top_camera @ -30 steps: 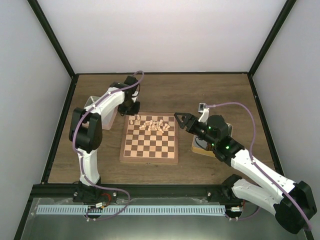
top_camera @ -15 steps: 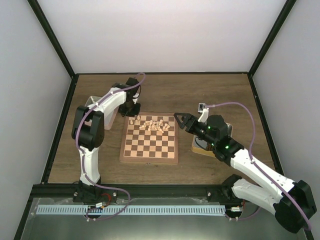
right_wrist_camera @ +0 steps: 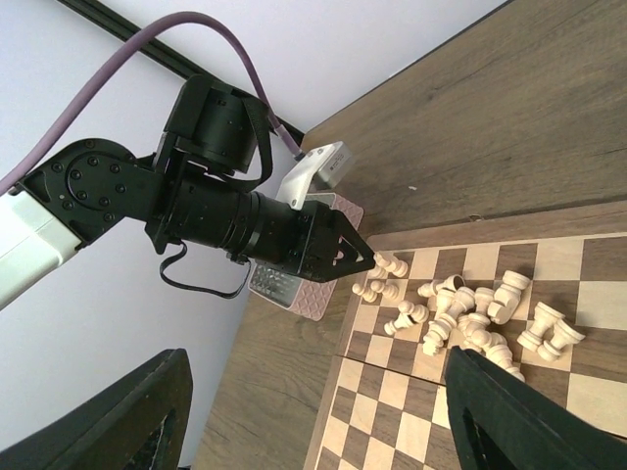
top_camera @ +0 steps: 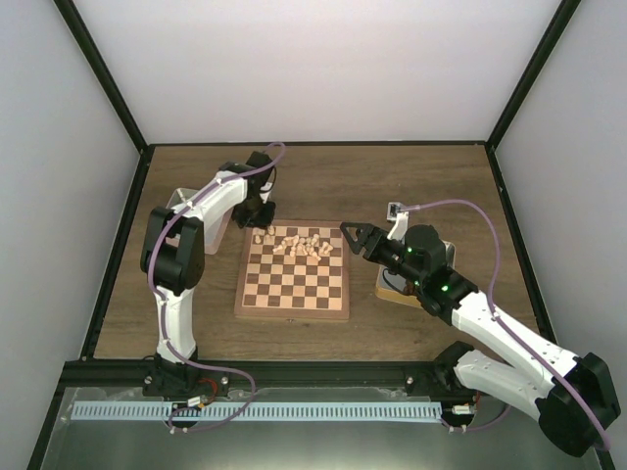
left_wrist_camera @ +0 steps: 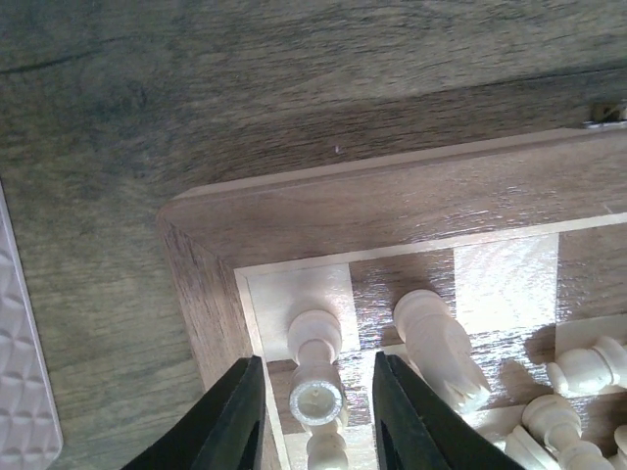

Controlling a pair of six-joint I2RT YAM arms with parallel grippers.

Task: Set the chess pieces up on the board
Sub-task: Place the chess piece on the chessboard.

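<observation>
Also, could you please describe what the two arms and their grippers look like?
The left arm and the right arm are alike: white links joined by black rounded joints, each trailed by a loose purple cable. Small green lights glow on the right arm. The left gripper and right gripper have two black, tapering fingers.

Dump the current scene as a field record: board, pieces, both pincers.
board: wooden chessboard, lying flat between the two arms
pieces: cream chessmen bunched on the far rows, many toppled
left pincer: open, straddling an upright piece near the board's far-left corner, a gap on each side
right pincer: open wide, holding nothing, by the board's far-right edge
setup: not yet done
</observation>
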